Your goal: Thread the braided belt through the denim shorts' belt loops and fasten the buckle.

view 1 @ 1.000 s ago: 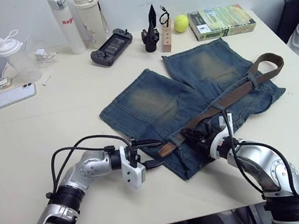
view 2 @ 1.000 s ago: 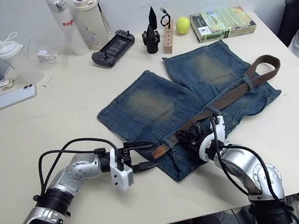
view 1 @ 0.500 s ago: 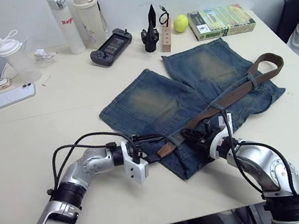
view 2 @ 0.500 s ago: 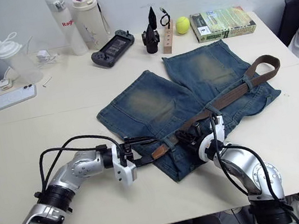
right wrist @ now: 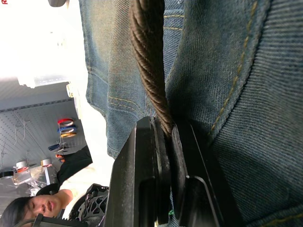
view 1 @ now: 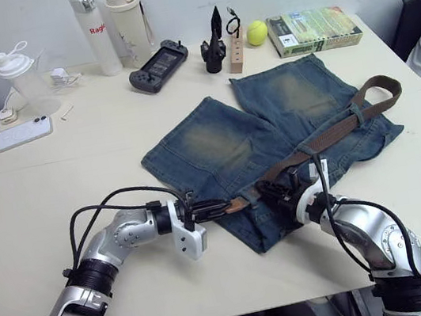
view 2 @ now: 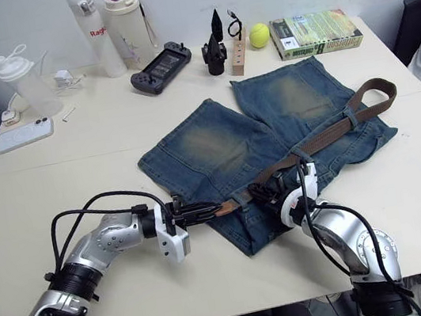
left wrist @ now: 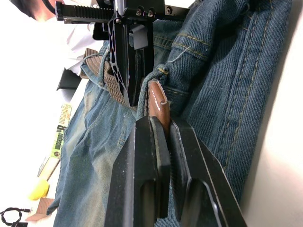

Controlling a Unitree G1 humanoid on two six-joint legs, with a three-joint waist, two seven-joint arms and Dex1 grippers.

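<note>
white phone (view 1: 22, 133), game controller (view 1: 157, 65), tennis ball (view 1: 256, 33), book (view 1: 313, 29)

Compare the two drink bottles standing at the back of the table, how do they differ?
The white bottle is slim, white all over, and carries red lettering. The cream bottle beside it is wider, with a purple patch on its lid and no lettering that I can make out. Both stand upright, side by side, near the table's far edge.

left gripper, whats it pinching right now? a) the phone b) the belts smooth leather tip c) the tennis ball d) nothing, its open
b: the left gripper is shut on the smooth brown tip of the braided belt, at the waistband of the denim shorts.
</note>
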